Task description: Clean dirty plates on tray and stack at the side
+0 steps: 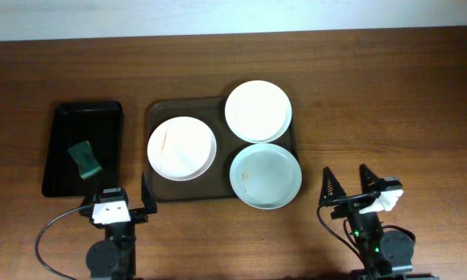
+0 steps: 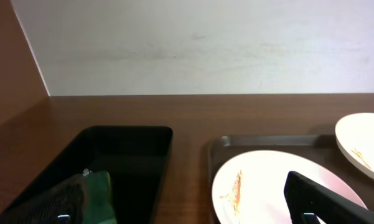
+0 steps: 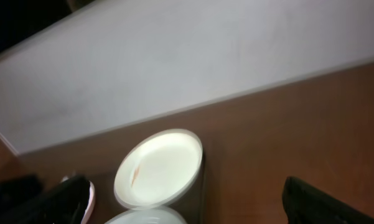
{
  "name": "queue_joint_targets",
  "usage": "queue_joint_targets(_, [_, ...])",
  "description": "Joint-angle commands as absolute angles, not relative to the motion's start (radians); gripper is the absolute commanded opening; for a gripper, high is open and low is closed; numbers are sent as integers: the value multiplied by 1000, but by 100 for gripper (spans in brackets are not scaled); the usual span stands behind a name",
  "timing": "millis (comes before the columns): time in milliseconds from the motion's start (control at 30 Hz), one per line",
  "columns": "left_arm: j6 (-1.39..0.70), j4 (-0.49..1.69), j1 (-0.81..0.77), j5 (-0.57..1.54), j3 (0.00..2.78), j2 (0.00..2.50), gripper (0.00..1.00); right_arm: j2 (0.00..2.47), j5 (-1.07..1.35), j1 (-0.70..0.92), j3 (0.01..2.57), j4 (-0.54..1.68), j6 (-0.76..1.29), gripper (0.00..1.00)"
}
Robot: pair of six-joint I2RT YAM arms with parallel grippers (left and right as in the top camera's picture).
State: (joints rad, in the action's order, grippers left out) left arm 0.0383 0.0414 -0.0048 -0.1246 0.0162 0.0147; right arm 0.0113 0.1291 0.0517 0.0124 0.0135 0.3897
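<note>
Three plates lie on the brown-grey tray [image 1: 159, 113]. A white plate [image 1: 182, 148] with an orange-brown smear is at the left, a white plate [image 1: 257, 111] at the back right, and a pale blue-green plate [image 1: 266, 176] with small specks at the front right. My left gripper [image 1: 116, 198] is open and empty, near the table's front edge, just left of the tray. Its wrist view shows the smeared plate [image 2: 261, 186] between the open fingers [image 2: 190, 208]. My right gripper [image 1: 348, 183] is open and empty, to the right of the blue-green plate. Its wrist view shows the back white plate [image 3: 158, 168].
A smaller black tray [image 1: 84, 124] stands left of the brown-grey tray and holds a green sponge [image 1: 85, 159], which also shows in the left wrist view [image 2: 99, 193]. Bare wooden table lies to the right of the tray. A white wall runs along the back.
</note>
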Motion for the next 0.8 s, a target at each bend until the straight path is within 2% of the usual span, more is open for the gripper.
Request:
queue_joint_targets(0, [38,49,-10,-55,9,6,99,6,174,45,6,39,461,98])
queue_joint_targets(100, [-12,81,-10,38,48,19,99,7,255,45,18,-54,457,98])
queue_joint_targets(200, [-27,182,-10,39,188,127,99,80,343,45,118,-1,442,98])
queue_joint_targets(300, [-21,268,-10,65,447,391,99,348,371,45,348,62,352,98])
queue_joint_targets(367, [-6,410,-10,83,656,606,99,540,385,46,549,176,270,98])
queue_joint_targets(467, [-6,690,-10,83,1021,954,99,866,386,46,905,457,238,98])
queue_joint_targets(533, [-2,952,-10,83,1319,1234,99,1124,386,56,1184,682,236,98])
queue_joint_targets(633, [-1,1293,-10,77,1661,1581,99,1414,385,159,1522,916,183,98])
queue_joint_targets(667, [2,1342,-10,38,1716,1657,99,1481,387,188,1583,938,181,98])
queue_joint_targets(767, [1,1330,-10,27,1720,1708,99,1601,472,227,1596,808,270,98])
